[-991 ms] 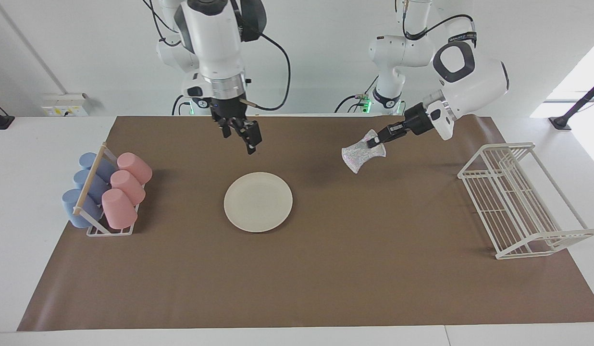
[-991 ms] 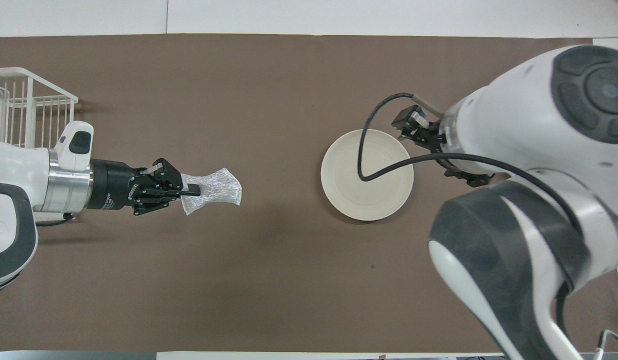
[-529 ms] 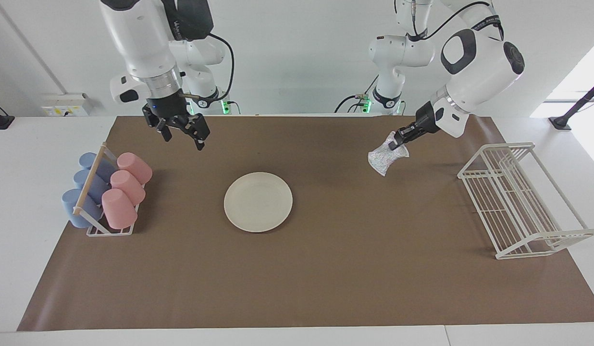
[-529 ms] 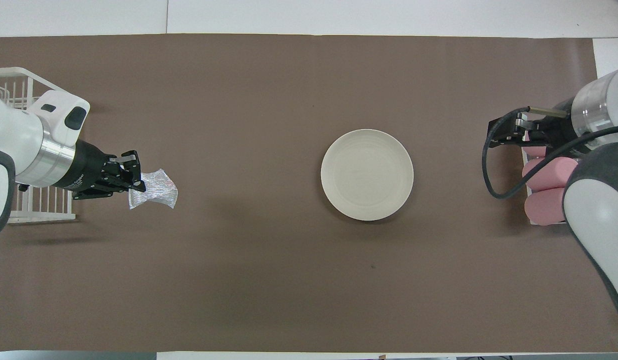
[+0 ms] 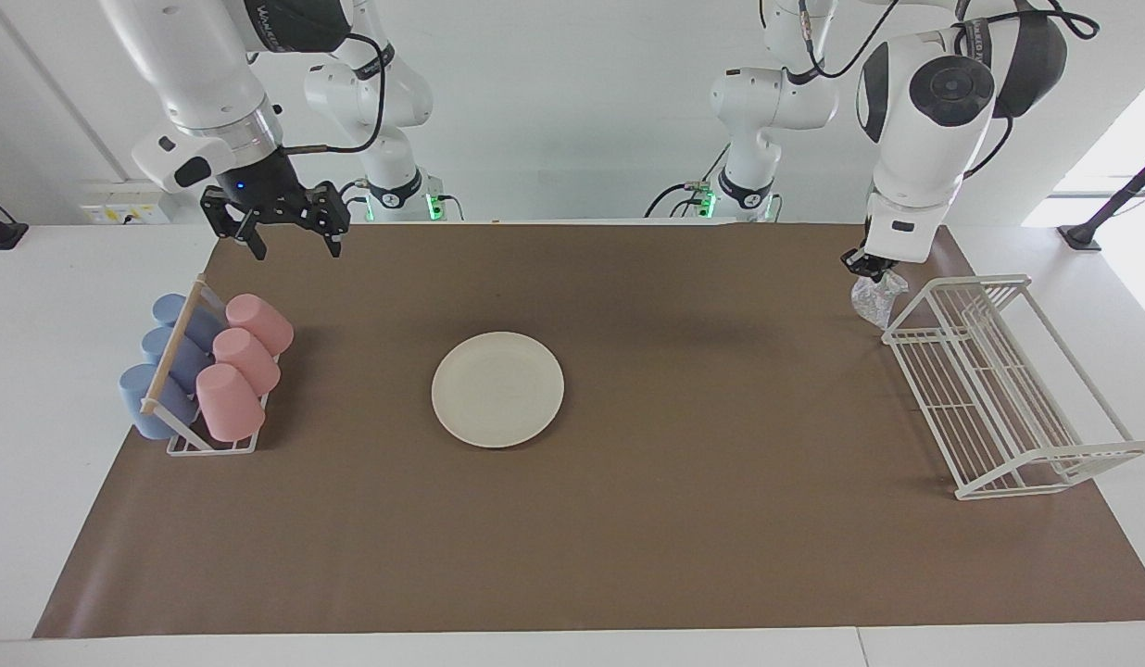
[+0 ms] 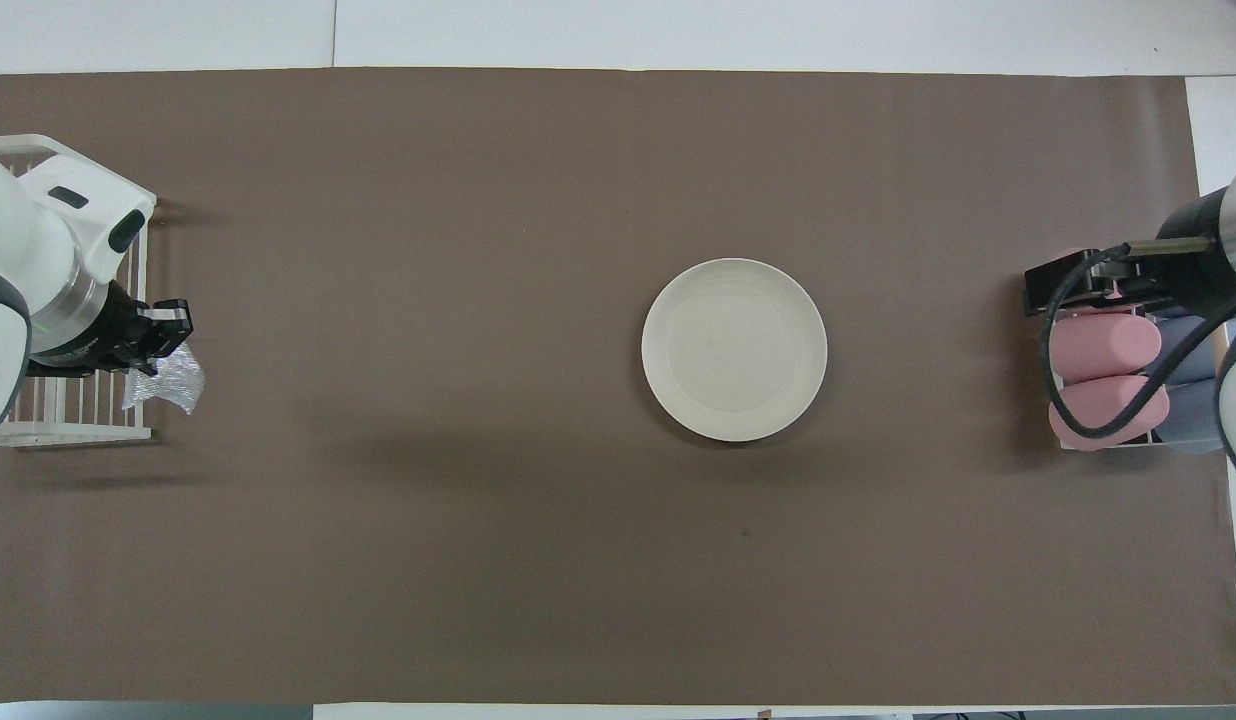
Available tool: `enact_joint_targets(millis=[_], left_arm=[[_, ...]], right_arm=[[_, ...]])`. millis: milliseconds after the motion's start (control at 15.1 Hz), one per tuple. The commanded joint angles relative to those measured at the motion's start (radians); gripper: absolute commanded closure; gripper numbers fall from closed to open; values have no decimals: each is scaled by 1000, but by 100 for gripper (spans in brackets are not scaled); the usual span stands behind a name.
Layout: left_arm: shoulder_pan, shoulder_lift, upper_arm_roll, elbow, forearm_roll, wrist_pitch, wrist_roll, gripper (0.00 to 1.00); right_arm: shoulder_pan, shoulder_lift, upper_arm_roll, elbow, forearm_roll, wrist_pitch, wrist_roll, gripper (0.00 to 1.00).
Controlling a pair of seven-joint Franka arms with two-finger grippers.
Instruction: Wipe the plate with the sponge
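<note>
The cream-white plate (image 5: pixel 497 389) (image 6: pixel 734 349) lies flat in the middle of the brown mat with nothing on it. My left gripper (image 5: pixel 867 269) (image 6: pixel 163 350) is shut on the silvery speckled sponge (image 5: pixel 874 298) (image 6: pixel 168 385). The sponge hangs below it over the mat's edge, right beside the white wire rack (image 5: pixel 999 389) and well away from the plate. My right gripper (image 5: pixel 296 248) (image 6: pixel 1073 290) is open and holds nothing. It hangs over the mat at the right arm's end, by the cup rack.
A rack of pink and blue cups (image 5: pixel 202 371) (image 6: pixel 1108 390) lying on their sides stands at the right arm's end. The wire rack (image 6: pixel 38 420) stands at the left arm's end. Brown mat surrounds the plate.
My left gripper has carried the sponge away from the plate to the wire rack. My right gripper has swung from above the plate out to the cup rack, still open.
</note>
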Motion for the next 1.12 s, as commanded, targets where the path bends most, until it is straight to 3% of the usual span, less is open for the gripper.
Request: enact_joint_targets(millis=[0,66,529,793,1057], left_arm=[[-35,33,4,34,179,-35,-13,100],[-44,44,3,30,236,-33,-7,100],[-46,120,3,-59,543,-8,3,100],[-46,168,4,-127,689,-5,33,100],[-46,294,6,-110,803,-58,30,100]], right_arm=[[-14,10,7,18,7,-19,-47,0],[7,27,-4,20,3,-23,-50,0],[245,20,-300,20,4,-59,-75,0],[250,16,-314,18,9,-90,-8,0],[251,24,-316,32,10,-78,25,0]])
